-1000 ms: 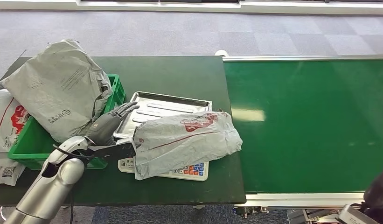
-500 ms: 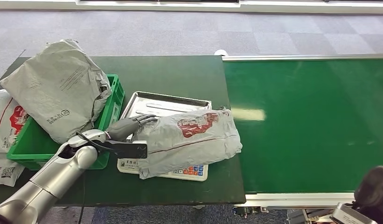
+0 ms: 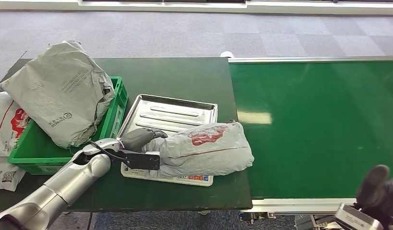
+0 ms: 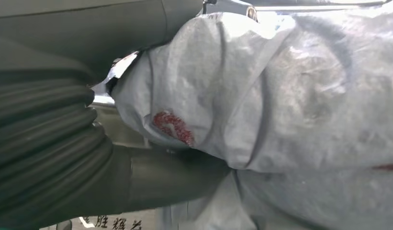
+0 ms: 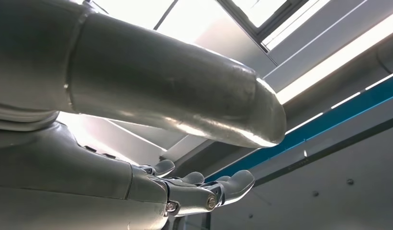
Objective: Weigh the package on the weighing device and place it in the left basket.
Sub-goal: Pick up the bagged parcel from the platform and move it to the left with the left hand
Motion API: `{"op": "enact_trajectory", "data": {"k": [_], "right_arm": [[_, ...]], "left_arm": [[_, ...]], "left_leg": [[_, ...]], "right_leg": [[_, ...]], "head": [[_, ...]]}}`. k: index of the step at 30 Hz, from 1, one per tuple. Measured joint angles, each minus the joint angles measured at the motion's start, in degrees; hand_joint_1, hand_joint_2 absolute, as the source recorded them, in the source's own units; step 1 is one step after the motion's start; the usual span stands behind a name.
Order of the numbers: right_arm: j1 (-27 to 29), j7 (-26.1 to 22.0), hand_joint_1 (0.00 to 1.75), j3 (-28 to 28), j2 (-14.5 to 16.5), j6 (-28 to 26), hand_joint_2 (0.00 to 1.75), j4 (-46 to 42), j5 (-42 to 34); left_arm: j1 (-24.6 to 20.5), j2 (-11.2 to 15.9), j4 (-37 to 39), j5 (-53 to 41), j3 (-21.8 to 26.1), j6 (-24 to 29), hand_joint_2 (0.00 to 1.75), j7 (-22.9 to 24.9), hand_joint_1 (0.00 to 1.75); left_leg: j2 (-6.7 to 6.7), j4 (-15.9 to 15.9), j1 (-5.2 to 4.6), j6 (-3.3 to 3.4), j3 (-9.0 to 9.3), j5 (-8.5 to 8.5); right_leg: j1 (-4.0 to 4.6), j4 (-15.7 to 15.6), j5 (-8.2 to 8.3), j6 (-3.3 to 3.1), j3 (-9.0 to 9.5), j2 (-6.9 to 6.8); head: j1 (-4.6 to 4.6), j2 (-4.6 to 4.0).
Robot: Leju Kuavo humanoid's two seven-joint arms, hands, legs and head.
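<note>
We see the package (image 3: 206,149), a grey plastic mailer with red print, lying across the near half of the scale (image 3: 168,178), its right end hanging past the scale's edge toward the conveyor belt (image 3: 319,129). Our left hand (image 3: 139,137) is at the package's left end; in the left wrist view the thumb (image 4: 175,179) is under the bag and the package (image 4: 280,124) presses against the palm, so we read it as gripping the package. The scale's steel tray (image 3: 177,112) shows bare behind the bag. Just left of the scale sits the green basket (image 3: 115,117), with a large grey bag (image 3: 58,93) leaning in it and spilling over its far rim. More white bags (image 3: 5,129) lie beyond the basket's left side. Our right hand (image 5: 194,189) points up at the ceiling, fingers spread and holding nothing. The dark table (image 3: 175,74) carries the scale and the basket.
</note>
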Motion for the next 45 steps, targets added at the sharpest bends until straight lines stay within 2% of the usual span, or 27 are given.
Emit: {"op": "enact_trajectory", "data": {"k": [8,15,19,24,29,32,37,42,45], "right_arm": [[-0.6,0.0,0.00,0.5,0.0,0.0,0.00,1.1,-0.2],[-0.6,0.0,0.00,0.6,0.0,0.0,0.00,1.5,-0.4],[-0.5,0.0,0.00,0.7,-0.1,0.0,0.00,1.5,-0.6],[1.0,-0.6,0.00,0.5,-0.2,0.0,0.00,1.5,-1.1],[2.9,-1.4,0.00,-0.5,-0.2,0.0,0.00,0.9,-1.4],[4.4,-2.0,0.00,-1.5,-0.2,0.0,0.00,0.0,-2.0],[8.0,-4.3,0.00,-4.1,-0.3,0.0,0.00,-1.9,-5.1],[9.9,-5.8,0.00,-5.0,0.8,-0.1,0.00,-2.8,-3.3],[10.9,-5.8,0.00,-5.4,2.0,-0.1,0.00,-3.6,-1.5]], "left_arm": [[0.6,2.3,-3.0,1.9,-0.2,2.2,1.75,1.1,1.75],[0.8,3.2,-4.2,2.1,-0.2,2.9,1.75,1.2,1.75],[1.9,4.4,-6.3,2.4,0.3,5.1,1.75,1.8,1.75],[3.6,9.7,-13.3,3.3,3.9,6.3,1.75,3.0,1.75],[3.1,16.0,-21.8,4.7,8.9,4.2,1.75,3.9,1.75],[0.4,19.4,-26.4,5.5,11.2,2.5,1.75,6.0,1.75],[-9.8,25.3,-31.0,8.5,14.6,1.1,1.75,10.1,1.75],[-18.5,30.2,-32.1,9.5,17.3,4.2,1.75,11.9,1.75],[-21.1,32.0,-31.3,7.6,18.5,7.8,1.75,12.8,1.75]], "left_leg": [[0.04,0.0,0.00,-0.01,0.02,0.00],[0.06,0.0,0.00,-0.02,0.01,0.01],[0.11,0.0,0.00,-0.04,-0.01,0.00],[0.17,0.0,0.02,-0.07,-0.12,0.02],[0.16,0.0,0.06,-0.11,-0.17,0.05],[0.14,0.0,0.10,-0.15,-0.27,0.09],[0.21,0.0,0.14,-0.19,-0.44,0.13],[0.35,0.0,0.14,-0.20,-0.44,0.12],[0.34,0.0,0.14,-0.21,-0.44,0.11]], "right_leg": [[0.01,0.0,0.00,0.00,-0.03,0.01],[0.02,0.1,0.00,-0.01,-0.07,0.03],[0.02,0.1,-0.01,-0.01,-0.13,0.09],[0.05,0.2,-0.02,-0.03,-0.31,0.14],[0.05,0.2,-0.02,-0.05,-0.41,0.14],[0.08,0.2,0.02,-0.10,-0.50,0.13],[0.11,0.2,0.09,-0.17,-0.67,0.19],[0.15,0.2,0.11,-0.22,-0.76,0.33],[0.16,0.2,0.09,-0.24,-0.75,0.31]], "head": [[0.00,0.00],[0.00,0.00],[0.01,0.00],[0.00,0.00],[-0.01,0.00],[0.00,0.00],[-0.01,0.00],[-0.01,0.00],[0.00,0.00]]}}
